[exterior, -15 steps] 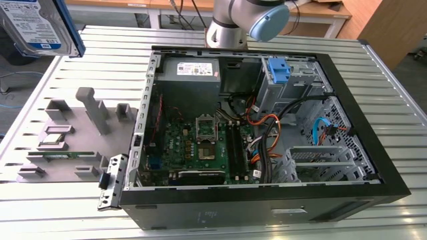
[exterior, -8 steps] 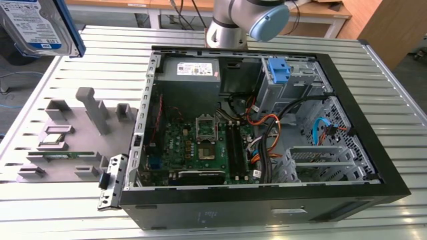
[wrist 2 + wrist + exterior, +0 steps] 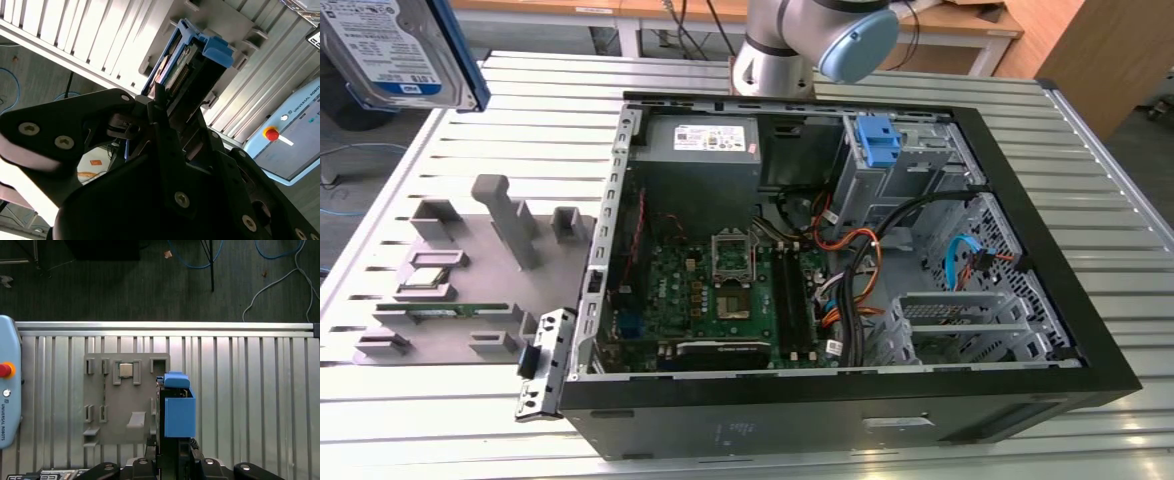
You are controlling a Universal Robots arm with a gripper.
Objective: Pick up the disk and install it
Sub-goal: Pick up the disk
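The disk, a silver hard drive with a white-and-blue label and blue side rails, hangs high at the top of the exterior view's left, above the slatted table. In both wrist views my gripper is shut on it. The disk sticks out edge-on from between the black fingers, blue rail outward. In the first wrist view the disk's blue rail hangs over the edge of the grey parts holder.
An open computer case lies on the table, with a motherboard, a grey power-supply box, cables and a blue bracket in the drive bay. The grey holder lies beside it. A teach pendant lies on the table.
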